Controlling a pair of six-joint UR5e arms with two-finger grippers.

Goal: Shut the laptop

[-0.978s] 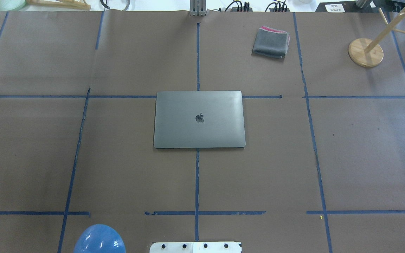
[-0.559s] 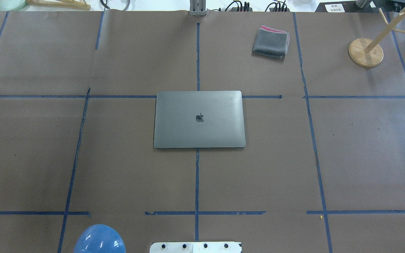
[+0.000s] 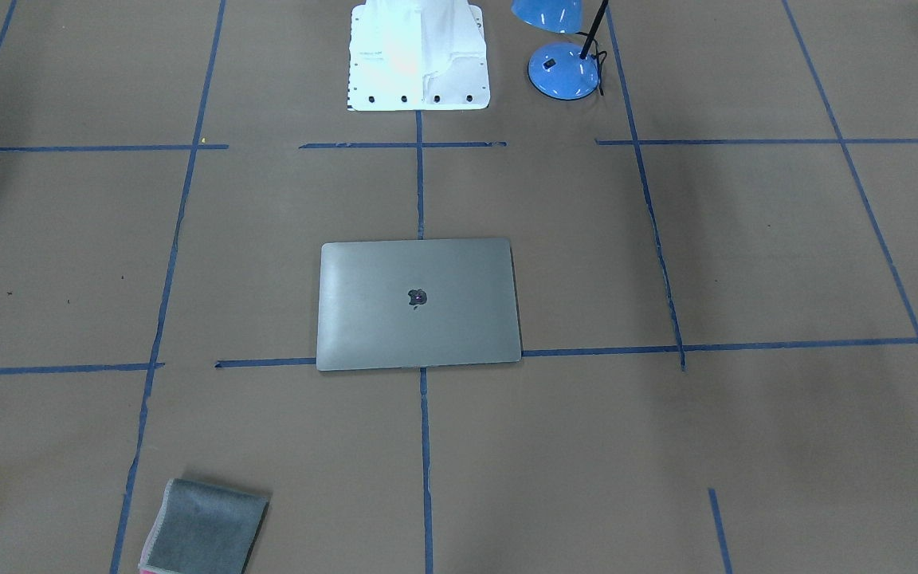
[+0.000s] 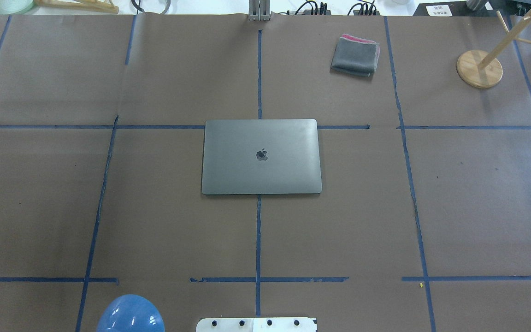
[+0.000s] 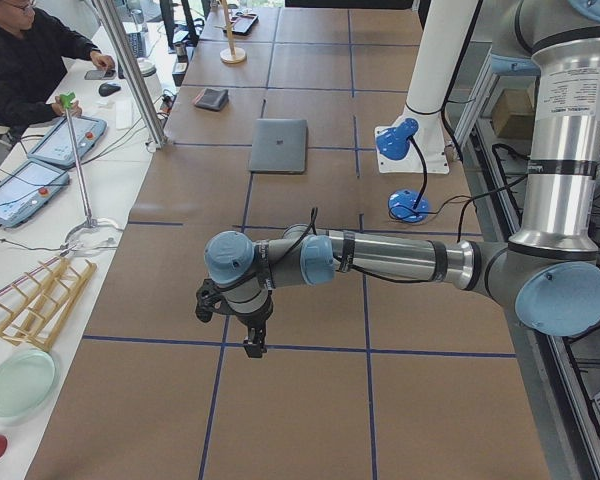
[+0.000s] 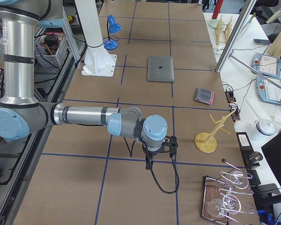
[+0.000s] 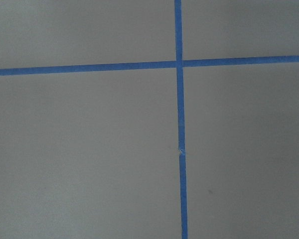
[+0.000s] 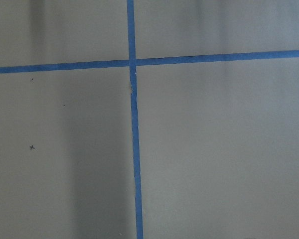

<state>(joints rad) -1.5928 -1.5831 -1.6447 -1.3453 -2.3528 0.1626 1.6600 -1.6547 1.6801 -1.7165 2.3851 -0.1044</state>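
The space-grey laptop (image 4: 261, 157) lies flat at the table's middle with its lid down and the dark apple logo facing up; it also shows in the front view (image 3: 419, 303) and both side views (image 5: 278, 145) (image 6: 160, 69). My left gripper (image 5: 252, 345) hangs over bare table far from the laptop, toward the table's left end. My right gripper (image 6: 159, 161) hangs over bare table toward the right end. They show only in the side views, and both are open. Both wrist views show only brown paper and blue tape.
A folded grey cloth (image 4: 355, 55) lies far right of the laptop. A wooden stand (image 4: 479, 68) is at the far right. A blue lamp (image 4: 130, 314) stands by the white robot base (image 3: 417, 56). A tray of glasses (image 6: 227, 197) sits at the right end.
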